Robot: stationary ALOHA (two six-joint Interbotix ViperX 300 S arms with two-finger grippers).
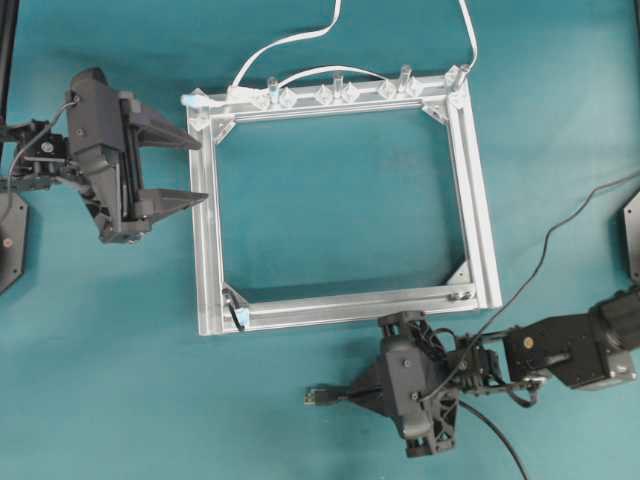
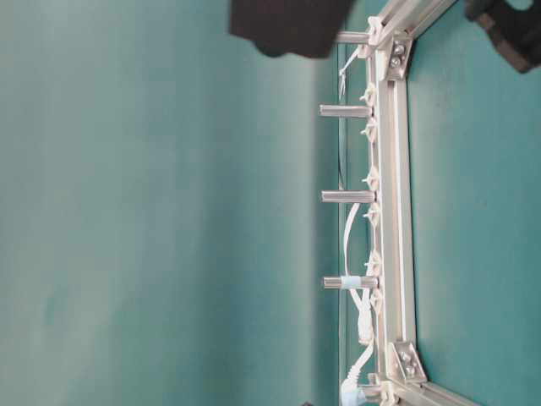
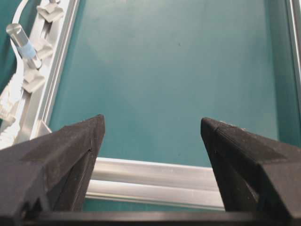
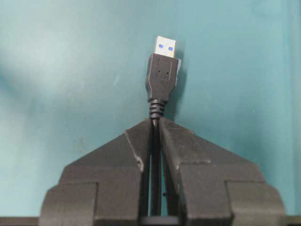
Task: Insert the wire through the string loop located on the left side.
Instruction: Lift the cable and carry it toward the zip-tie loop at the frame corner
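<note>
Pinched in the right gripper [image 4: 155, 123] just behind its plug, USB wire [image 4: 162, 77] pointing left below the aluminium frame [image 1: 480, 230]; left gripper [image 1: 175, 165] spread wide, empty, beside frame's left rail.

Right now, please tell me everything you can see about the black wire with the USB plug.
The wire is a thin black cable ending in a black moulded plug with a silver metal tip, blue inside, and a ribbed strain relief. The right gripper is shut on it just behind the plug, which sticks out beyond the fingertips, above the teal table. Overhead, the plug points left, outside the aluminium frame, below its lower rail. The cable trails back under the right gripper and off the bottom edge.
</note>
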